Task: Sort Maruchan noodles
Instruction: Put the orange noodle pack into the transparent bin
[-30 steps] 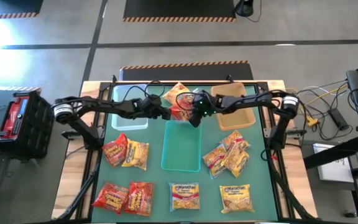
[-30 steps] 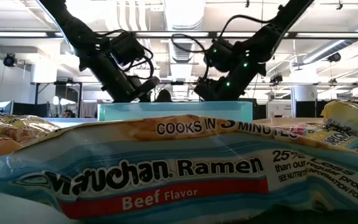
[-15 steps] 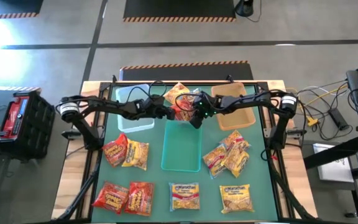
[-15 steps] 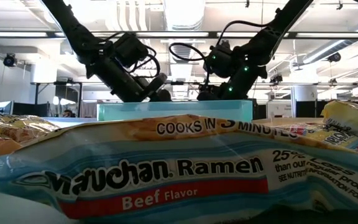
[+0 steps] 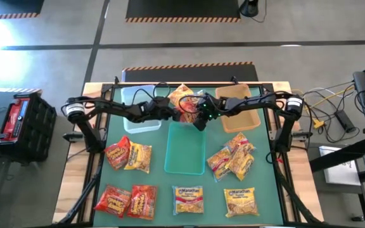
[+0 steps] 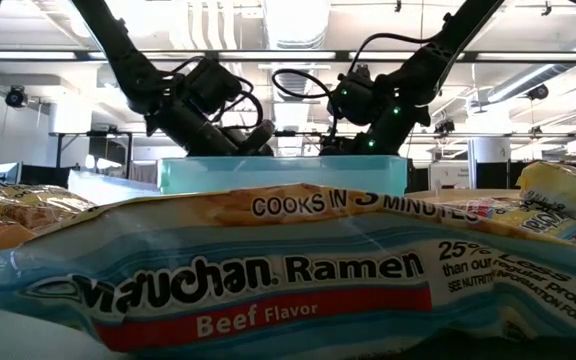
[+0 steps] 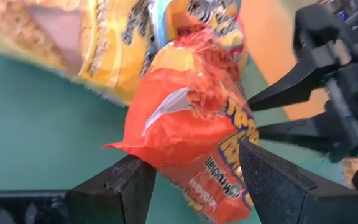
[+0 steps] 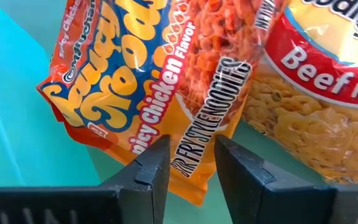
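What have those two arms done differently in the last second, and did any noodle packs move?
The left gripper slid toward the table's middle and now straddles an orange noodle packet with open fingers. The right gripper, on the same packet's other end, narrowed its fingers a little around the edge. The teal bin, the clear bin, the tan bin and the packets spread nearer the front stayed put.

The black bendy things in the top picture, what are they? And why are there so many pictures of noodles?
They are two robot arms with pincher hands. One camera looks down from above, one sits at table height behind a packet, and one rides on each wrist. On the green table mat lie crinkly plastic noodle packets, a clear bin, a teal bin and a tan bin. The right gripper pinches a red-orange crinkly plastic noodle packet at the back; the left gripper stands open around the same packet.
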